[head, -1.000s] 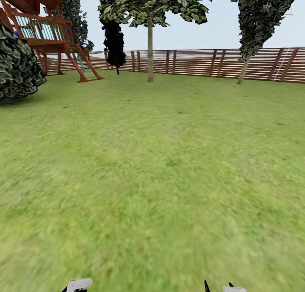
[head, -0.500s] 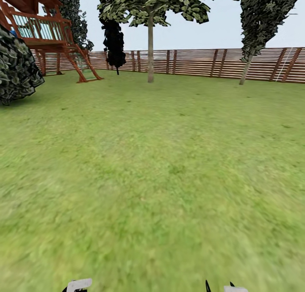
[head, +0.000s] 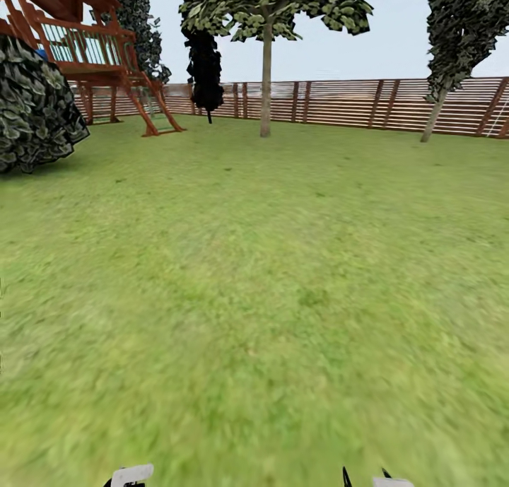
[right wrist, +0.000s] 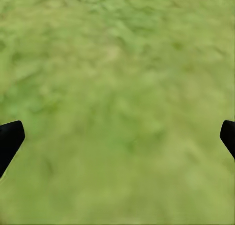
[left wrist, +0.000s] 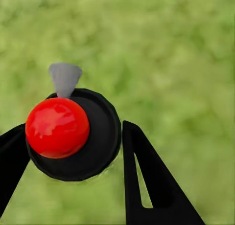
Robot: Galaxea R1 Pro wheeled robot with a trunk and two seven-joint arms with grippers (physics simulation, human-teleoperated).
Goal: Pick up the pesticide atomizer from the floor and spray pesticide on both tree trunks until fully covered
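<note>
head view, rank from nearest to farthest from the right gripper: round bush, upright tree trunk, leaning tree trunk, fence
From the right gripper:
1. Round bush, far left.
2. Upright tree trunk, centre, standing out on the lawn.
3. Leaning tree trunk, far right.
4. Fence, just behind the leaning trunk; these two are nearly level.

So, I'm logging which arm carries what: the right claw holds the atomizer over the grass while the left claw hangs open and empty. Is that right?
The arms are swapped. The left wrist view shows the left claw shut on the pesticide atomizer, its fingers against the black body. The right wrist view shows the right claw open and empty over the grass.
</note>
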